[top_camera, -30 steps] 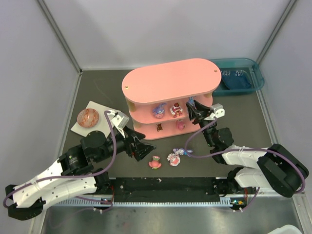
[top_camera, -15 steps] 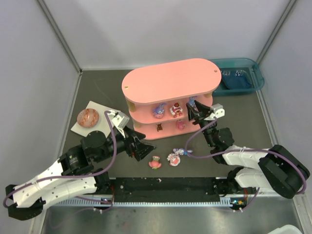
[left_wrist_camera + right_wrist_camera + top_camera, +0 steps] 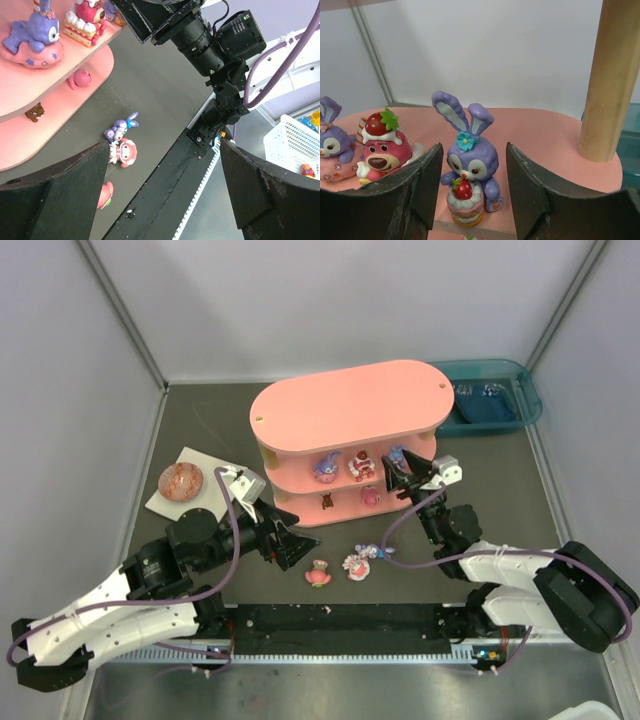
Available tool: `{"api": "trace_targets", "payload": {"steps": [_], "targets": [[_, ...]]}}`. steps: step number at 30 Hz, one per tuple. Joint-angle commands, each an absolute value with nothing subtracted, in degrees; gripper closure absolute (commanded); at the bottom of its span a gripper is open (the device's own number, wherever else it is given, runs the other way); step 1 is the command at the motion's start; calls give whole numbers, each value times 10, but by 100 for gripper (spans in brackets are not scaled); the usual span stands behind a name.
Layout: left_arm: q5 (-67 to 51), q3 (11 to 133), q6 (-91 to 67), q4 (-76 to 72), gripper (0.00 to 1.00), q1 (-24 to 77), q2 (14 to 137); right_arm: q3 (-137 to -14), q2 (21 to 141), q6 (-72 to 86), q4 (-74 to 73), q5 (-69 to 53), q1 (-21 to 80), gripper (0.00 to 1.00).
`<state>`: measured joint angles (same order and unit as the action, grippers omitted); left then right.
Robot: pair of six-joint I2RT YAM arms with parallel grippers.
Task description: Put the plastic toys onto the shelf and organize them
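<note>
Bunny (image 3: 470, 162) stands at edge of shelf (image 3: 545, 130) middle tier, between fingers of parted right claw (image 3: 474, 150), apparently ungripped, beside other toys (image 3: 382, 145) for tidy row. Left claw (image 3: 165, 145) gapes empty; desk toys (image 3: 122, 145) just ahead.

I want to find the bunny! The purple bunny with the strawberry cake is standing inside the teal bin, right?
The place is wrong. The purple bunny with the strawberry cake is standing on the pink shelf, between the fingers of the right gripper. The right wrist view shows it.
</note>
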<state>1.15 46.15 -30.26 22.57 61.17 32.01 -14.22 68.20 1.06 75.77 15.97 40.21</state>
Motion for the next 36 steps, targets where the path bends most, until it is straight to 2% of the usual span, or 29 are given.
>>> {"api": "trace_targets", "payload": {"steps": [1, 13, 24, 30, 36], "targets": [[10, 460, -298, 190, 3, 613, 319, -142, 667, 8, 922, 154, 396, 47], [13, 459, -297, 184, 3, 613, 316, -145, 650, 4, 921, 142, 396, 41], [12, 457, -294, 175, 2, 612, 322, -102, 589, -20, 917, 116, 395, 37], [16, 455, -293, 171, 2, 613, 319, -83, 488, -14, 839, 98, 396, 35], [23, 449, -293, 164, 2, 612, 316, -91, 293, 14, 610, 90, 395, 23]]}}
